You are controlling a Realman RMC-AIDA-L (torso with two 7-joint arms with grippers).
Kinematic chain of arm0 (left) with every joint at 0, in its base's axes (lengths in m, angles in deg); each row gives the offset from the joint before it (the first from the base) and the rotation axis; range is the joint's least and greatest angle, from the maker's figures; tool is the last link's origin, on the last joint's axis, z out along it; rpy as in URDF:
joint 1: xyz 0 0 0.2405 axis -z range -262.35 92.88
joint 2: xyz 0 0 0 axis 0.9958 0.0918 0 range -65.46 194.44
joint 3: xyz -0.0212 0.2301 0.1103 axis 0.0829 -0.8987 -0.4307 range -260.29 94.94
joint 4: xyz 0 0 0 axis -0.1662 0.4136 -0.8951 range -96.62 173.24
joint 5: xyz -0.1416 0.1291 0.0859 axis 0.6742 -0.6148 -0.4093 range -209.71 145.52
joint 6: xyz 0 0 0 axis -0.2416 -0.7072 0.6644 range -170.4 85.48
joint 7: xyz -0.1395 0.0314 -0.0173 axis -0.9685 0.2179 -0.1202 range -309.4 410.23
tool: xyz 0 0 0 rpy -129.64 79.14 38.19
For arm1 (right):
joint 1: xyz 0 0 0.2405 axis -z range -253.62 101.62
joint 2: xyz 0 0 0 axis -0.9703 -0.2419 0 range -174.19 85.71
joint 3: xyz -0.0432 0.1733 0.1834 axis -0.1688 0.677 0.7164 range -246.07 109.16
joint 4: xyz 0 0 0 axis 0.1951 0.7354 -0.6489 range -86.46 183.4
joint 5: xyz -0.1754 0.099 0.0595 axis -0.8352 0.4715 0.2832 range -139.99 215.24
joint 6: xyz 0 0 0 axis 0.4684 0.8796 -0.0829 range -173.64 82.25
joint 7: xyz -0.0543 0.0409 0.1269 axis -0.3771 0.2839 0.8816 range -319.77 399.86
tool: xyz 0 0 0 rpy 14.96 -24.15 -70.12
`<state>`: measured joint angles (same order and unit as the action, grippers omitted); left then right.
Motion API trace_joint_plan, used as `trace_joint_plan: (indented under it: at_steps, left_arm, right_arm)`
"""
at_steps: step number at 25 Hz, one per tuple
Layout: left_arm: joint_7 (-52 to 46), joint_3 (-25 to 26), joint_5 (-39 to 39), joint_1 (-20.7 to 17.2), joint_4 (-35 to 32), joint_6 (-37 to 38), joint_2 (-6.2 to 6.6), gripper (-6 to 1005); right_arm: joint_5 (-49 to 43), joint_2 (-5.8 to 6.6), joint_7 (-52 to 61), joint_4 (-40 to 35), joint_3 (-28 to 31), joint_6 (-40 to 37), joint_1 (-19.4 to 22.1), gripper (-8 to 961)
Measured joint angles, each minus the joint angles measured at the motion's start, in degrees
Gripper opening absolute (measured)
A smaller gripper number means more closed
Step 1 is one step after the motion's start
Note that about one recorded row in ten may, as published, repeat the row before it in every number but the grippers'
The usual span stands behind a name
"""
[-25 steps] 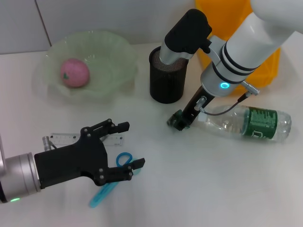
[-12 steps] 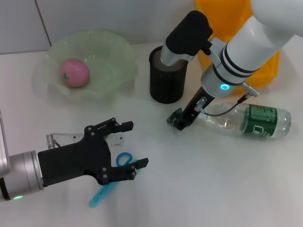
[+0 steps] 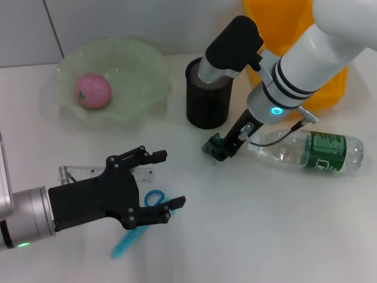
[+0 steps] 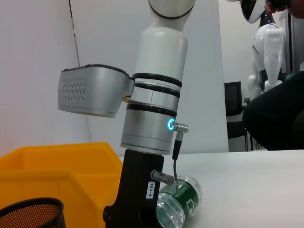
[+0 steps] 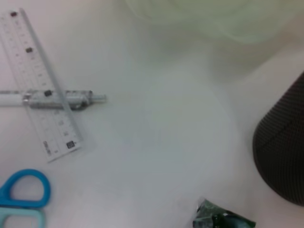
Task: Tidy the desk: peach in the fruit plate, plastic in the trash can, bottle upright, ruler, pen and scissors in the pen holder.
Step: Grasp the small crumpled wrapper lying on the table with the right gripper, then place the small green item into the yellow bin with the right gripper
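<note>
Peach (image 3: 92, 91) already sits in the fruit plate (image 3: 141, 65), so we count that done. Bottle (image 3: 309, 152) lies on its side, right of the pen holder (image 3: 206, 103), not yet upright. Ruler (image 5: 40, 88) lies across the pen (image 5: 52, 98) w/ scissors (image 5: 23, 192) just beside; none are in the holder yet. A small dark-green scrap (image 3: 213, 147), probably the plastic, hangs at the tip of our right gripper (image 3: 227, 144), which seems shut on it, low betw. holder & bottle; the yellow trash bin (image 3: 283, 23) is behind. Left gripper (image 3: 159, 183) hovers above the scissors, fingers spread wide, holding nothing. So approx. one of six items is done.
</note>
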<state>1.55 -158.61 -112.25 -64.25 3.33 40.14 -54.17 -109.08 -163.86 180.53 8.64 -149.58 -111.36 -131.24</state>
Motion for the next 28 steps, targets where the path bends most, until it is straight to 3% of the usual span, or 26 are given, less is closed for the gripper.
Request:
trace_joint_plan:
  at_steps: [6,15,23,27,28]
  left_arm:
    - [-0.01,0.01,0.0,0.01,0.0,0.0,0.0,846]
    - [-0.09,0.01,0.01,0.09,0.0,0.01,0.01,845]
    - [-0.09,0.01,0.01,0.28,0.0,0.01,0.0,845]
    - [-0.07,0.01,0.0,0.41,0.0,0.01,0.0,844]
    - [-0.07,0.01,0.01,0.44,0.0,0.06,0.0,844]
  right_arm:
    - [0.6,0.0,-0.6,-1.76,0.06,-1.14,0.62,394]
    - [1.99,0.43,0.15,-20.78,2.29,-8.27,9.01,333]
    - [1.42,0.6,0.99,-32.94,10.83,-14.33,14.15,264]
    - [-2.63,0.72,1.17,-38.62,19.75,-14.9,16.62,226]
    - [-2.63,0.72,1.17,-38.62,19.75,-14.9,16.62,217]
